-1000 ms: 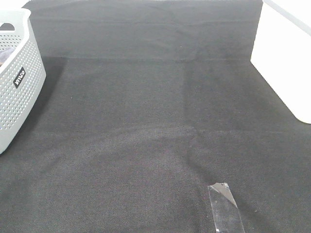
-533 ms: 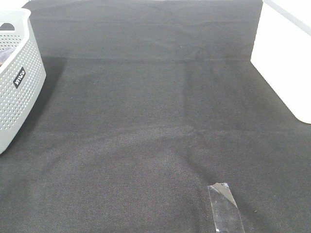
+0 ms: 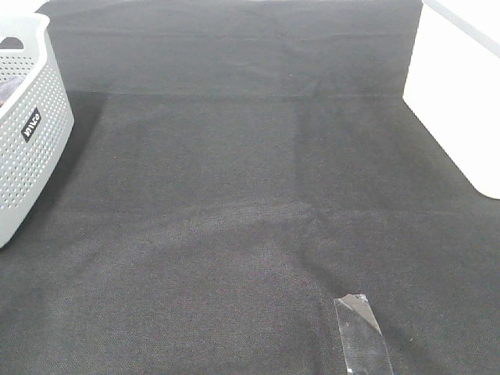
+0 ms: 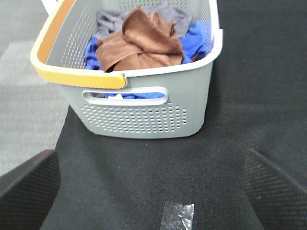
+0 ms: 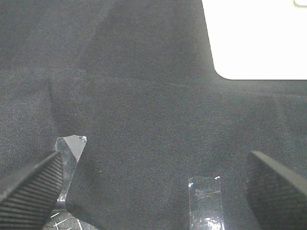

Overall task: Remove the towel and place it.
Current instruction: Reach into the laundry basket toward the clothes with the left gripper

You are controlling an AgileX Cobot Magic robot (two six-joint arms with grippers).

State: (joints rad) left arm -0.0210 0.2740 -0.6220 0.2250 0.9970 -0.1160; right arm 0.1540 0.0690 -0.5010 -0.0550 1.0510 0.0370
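The reddish-brown towel point(image 4: 141, 43) lies crumpled on top of blue and grey cloths inside a grey perforated basket point(image 4: 168, 72) with an orange-yellow rim section. In the left wrist view my left gripper point(image 4: 153, 184) is open and empty, back from the basket's near wall, its black fingers point(image 4: 29, 187) far apart. In the high view only part of the basket point(image 3: 31, 148) shows at the left edge; the towel and both grippers are out of that view. My right gripper point(image 5: 153, 187) is open and empty above the black table cloth point(image 5: 144, 96).
The black table cloth point(image 3: 250, 195) covers the table. A strip of clear tape point(image 3: 361, 336) is stuck near the front right; more tape pieces point(image 5: 206, 201) show in the right wrist view. A white object point(image 3: 461, 101) stands at the right edge.
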